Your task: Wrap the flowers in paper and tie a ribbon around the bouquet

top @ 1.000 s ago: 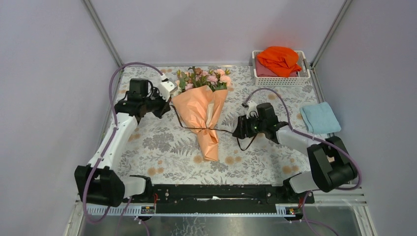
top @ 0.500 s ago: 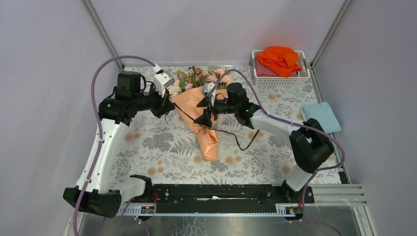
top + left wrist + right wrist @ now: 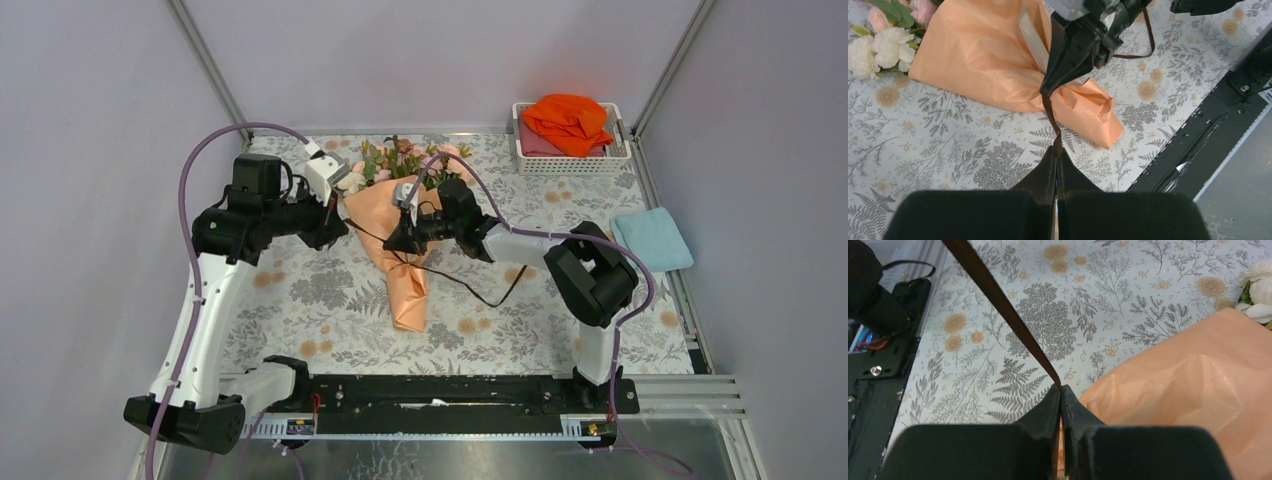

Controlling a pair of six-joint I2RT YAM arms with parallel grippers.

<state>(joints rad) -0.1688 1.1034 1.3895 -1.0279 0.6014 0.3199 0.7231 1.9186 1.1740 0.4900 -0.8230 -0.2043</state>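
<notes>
Left fingers (image 3: 1054,156) are pressed together, and we see the ribbon (image 3: 1050,112) pinched at their tips. From there the dark strand runs taut to our right fingers (image 3: 1058,396), which are also closed tight, with the ribbon entering between their tips. The right fingers sit over the middle of the bouquet (image 3: 405,285), close above the peach paper (image 3: 983,60). The left fingers hang off its left side, above the bench (image 3: 300,300). The bouquet lies flat near the centre of the bench, with its narrow end toward the arm bases. At its wide end, toward the far edge, the flowers (image 3: 385,160) spill out in pink, cream and green. Past the right fingers the loose ribbon trails in a loop over the floral covering, right of the cone. We cannot tell whether it passes under the cone. A white basket (image 3: 566,163) holding an orange cloth (image 3: 568,118) stands at the far right corner, and a light blue cloth (image 3: 651,240) lies by the right edge.
</notes>
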